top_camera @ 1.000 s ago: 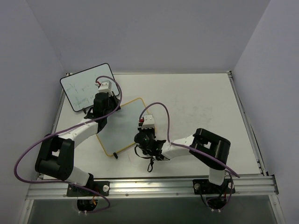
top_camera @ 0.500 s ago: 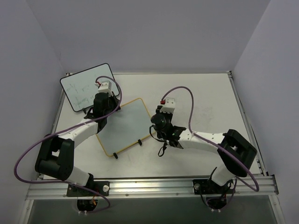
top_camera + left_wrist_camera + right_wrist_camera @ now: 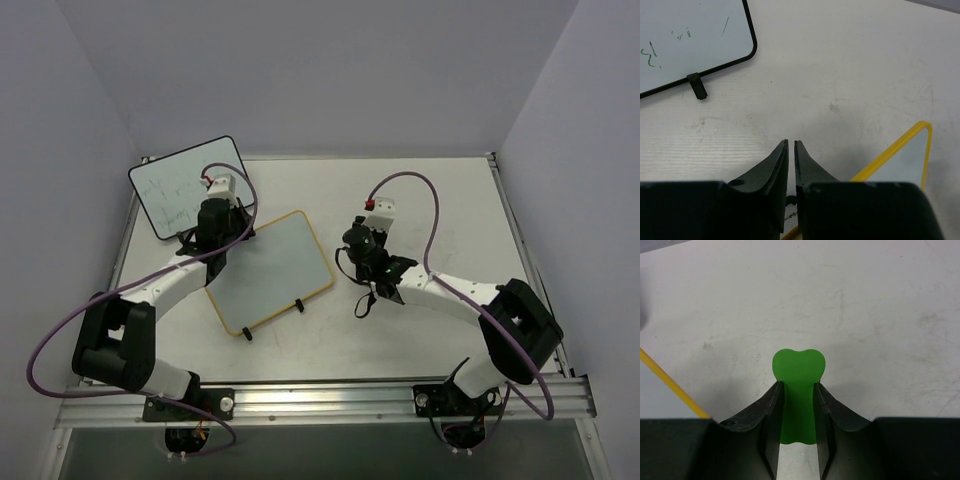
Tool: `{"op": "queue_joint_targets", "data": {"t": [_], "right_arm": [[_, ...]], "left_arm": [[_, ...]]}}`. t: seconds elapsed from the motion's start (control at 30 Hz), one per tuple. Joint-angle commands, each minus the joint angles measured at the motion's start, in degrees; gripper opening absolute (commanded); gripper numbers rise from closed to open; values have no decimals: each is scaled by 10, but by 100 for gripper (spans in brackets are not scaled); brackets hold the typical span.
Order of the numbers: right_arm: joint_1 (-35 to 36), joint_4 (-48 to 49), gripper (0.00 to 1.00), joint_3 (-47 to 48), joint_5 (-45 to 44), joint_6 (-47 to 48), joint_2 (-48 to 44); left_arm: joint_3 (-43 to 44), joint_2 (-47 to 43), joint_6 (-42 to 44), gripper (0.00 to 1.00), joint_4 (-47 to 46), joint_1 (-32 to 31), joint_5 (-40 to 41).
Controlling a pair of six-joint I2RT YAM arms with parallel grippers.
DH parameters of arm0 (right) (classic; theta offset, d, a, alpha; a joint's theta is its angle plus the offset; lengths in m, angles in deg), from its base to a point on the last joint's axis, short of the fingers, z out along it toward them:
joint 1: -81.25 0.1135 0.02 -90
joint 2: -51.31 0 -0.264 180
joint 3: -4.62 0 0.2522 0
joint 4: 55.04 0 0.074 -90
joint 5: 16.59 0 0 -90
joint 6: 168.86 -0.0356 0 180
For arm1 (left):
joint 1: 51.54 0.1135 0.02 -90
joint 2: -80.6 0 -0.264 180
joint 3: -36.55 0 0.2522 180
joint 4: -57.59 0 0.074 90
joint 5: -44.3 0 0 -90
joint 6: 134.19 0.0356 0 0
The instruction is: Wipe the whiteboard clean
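Note:
The whiteboard [image 3: 268,272] has a thin yellow frame and two black clip feet. It lies flat left of the table's middle and its surface looks wiped clean. My left gripper [image 3: 222,236] is shut at the board's far-left edge. In the left wrist view the gripper [image 3: 791,142] has its fingers nearly touching, with the yellow frame [image 3: 895,150] just to their right. My right gripper [image 3: 352,258] is over bare table just right of the board. It is shut [image 3: 798,384] on a green eraser [image 3: 798,365], whose rounded end sticks out past the fingertips.
A black-framed whiteboard [image 3: 185,185] with green scribbles stands at the far left corner; its clip foot [image 3: 696,86] shows in the left wrist view. An edge of the yellow frame [image 3: 670,385] shows in the right wrist view. The table top [image 3: 430,220] has faint smudges.
My right gripper has swung with the eraser from the board's near-right edge up and to the right, off the board. The left arm has stayed put.

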Motion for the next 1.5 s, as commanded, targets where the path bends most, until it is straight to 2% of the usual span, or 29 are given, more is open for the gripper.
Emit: {"op": "queue_joint_targets", "data": {"t": [0.0,0.2,0.37,0.47,0.53,0.63,0.9,1.0,1.23,1.47], "right_arm": [[-19,-26,0,29,25,-21,-18],[-81,-49,0,52,86,-34,25],[-142,-68,2,122,128,-22,90],[-171,-80,4,157,147,-19,131],[-204,-90,5,175,176,-22,161],[-233,-102,11,210,197,-12,198],[-281,-138,24,280,195,-1,276],[-288,-140,30,288,204,0,295],[-291,-138,68,283,200,11,287],[-291,-147,82,274,198,18,244]], "left_arm": [[29,-14,-9,18,38,1,3],[57,-20,-22,36,57,2,30],[73,-22,-27,50,65,3,47],[87,-24,-26,55,76,4,52],[90,-27,-25,56,78,5,54],[87,-35,-30,56,85,5,47],[70,-89,-45,57,107,0,9],[63,-109,-44,57,116,-2,2],[45,-129,-45,58,112,-6,-5],[47,-150,-54,58,126,-6,-18]]}}
